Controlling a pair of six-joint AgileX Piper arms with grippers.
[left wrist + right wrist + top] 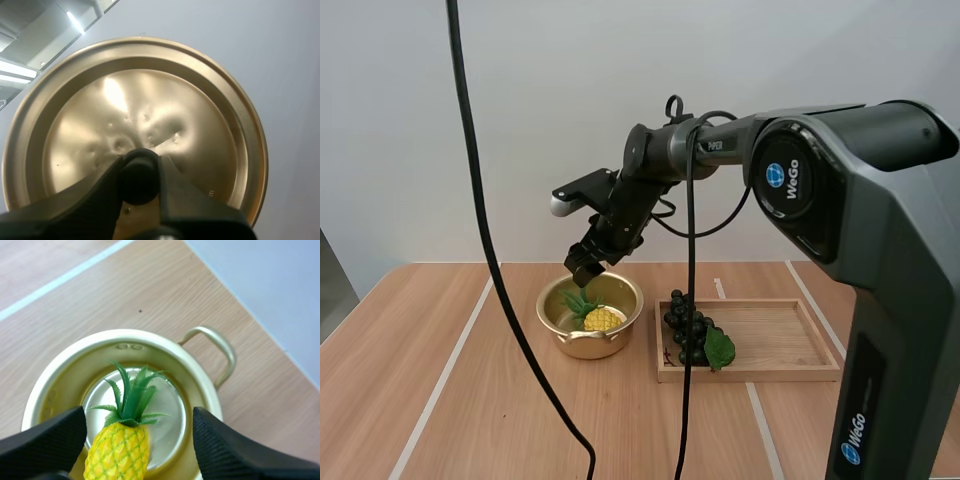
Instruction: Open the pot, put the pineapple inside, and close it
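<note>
Black fingers (pixel 90 200) of the left gripper (pixel 140 172) are pinching the dark knob (pixel 139 181) of the golden lid (pixel 150 95). The pineapple (pixel 117 452) is lying inside the open pot (pixel 165 342), and the right gripper (pixel 140 440) is hovering just above it, fingers spread wide, gripping nothing. The pot is sitting on the wooden table (pixel 440 330) before a pale wall. Just beside it, a wooden tray (pixel 790 340) is carrying grapes (pixel 685 320).

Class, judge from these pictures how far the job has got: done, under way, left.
Done: the pot is open and the pineapple lies inside. In hand: the left pincer holds the lid; the right pincer stands open over the pineapple. Left: set the lid on the pot.
</note>
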